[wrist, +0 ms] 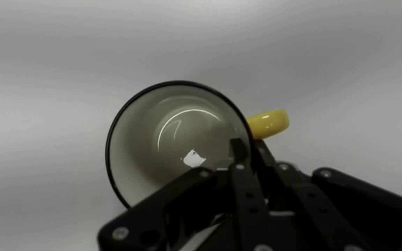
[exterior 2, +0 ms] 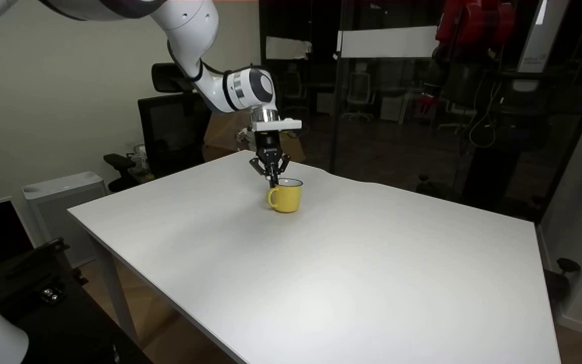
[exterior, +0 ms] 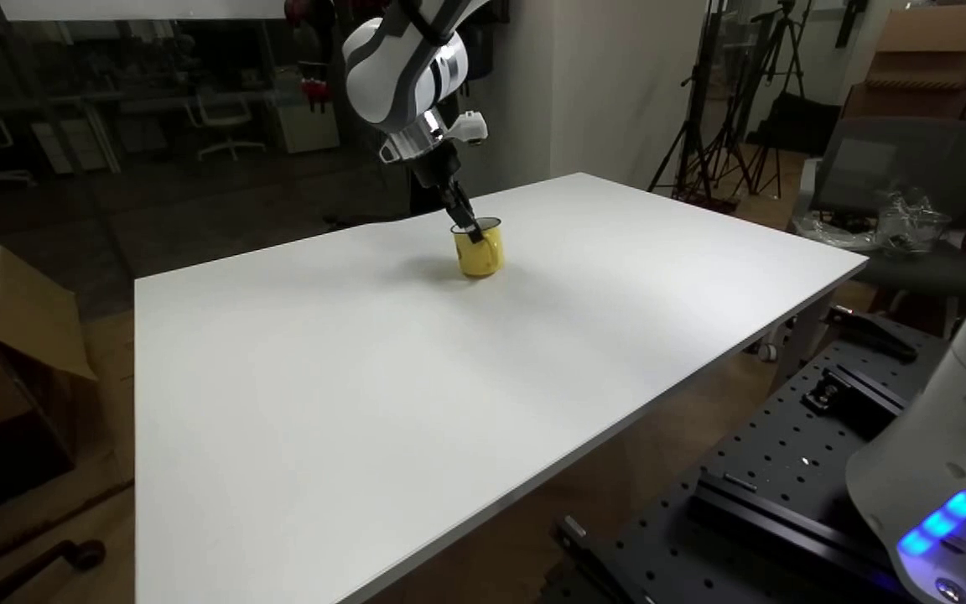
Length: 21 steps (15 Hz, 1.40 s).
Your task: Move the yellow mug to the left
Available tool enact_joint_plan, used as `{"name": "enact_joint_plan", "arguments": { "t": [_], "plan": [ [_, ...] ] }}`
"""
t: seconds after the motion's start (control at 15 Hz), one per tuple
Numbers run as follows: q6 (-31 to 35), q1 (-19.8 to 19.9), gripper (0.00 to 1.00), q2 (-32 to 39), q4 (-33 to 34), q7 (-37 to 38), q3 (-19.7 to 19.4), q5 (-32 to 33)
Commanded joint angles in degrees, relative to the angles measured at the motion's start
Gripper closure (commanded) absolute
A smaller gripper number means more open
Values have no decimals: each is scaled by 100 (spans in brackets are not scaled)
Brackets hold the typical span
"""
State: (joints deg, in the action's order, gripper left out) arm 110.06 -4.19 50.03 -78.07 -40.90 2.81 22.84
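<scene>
Atop the white table [exterior 2: 372, 283]: the yellow mug [exterior 2: 289, 199] is upright toward the far edge in both exterior views; whether its base sits fully on the surface is hard to tell.

Mug's axis: vertical, mouth facing up, a black-edged rim [wrist: 107, 153] around a pale interior; the body looks about as tall as it is wide.

Handle [exterior 2: 272, 197]: juts to picture left in an exterior view; in an exterior view the handle [exterior: 494, 251] faces the camera, a little right of the mug's middle; in the wrist view it points right and slightly up.

Gripper [wrist: 250, 144]: pinches the mug's wall just beside the handle, its 2 fingers [wrist: 237, 148] drawn close together, 1 down inside the rim and 1 outside; whether the outer finger touches the handle cannot be told.

Lower right of the rim: hidden under the gripper in the wrist view, where the bottom edge also cuts the gripper off.

Inner fingertip: out of sight inside the mug in both exterior views.

White arm [exterior 2: 187, 30]: cut off by the top edge in both exterior views.

White base [exterior: 919, 461]: blue lights [exterior: 944, 522] lit, cut off by the right edge.
</scene>
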Motion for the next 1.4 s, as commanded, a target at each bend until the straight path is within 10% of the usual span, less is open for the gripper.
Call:
{"name": "enact_joint_plan", "arguments": {
  "t": [0.0, 0.67, 1.33],
  "plan": [
    [-300, -245, 97, 409, 635, -279, 6, 231],
    [671, -132, 97, 376, 853, 1224, 184, -1008],
    [764, -241, 97, 601, 1099, 1885, 2, -913]
  ]
}}
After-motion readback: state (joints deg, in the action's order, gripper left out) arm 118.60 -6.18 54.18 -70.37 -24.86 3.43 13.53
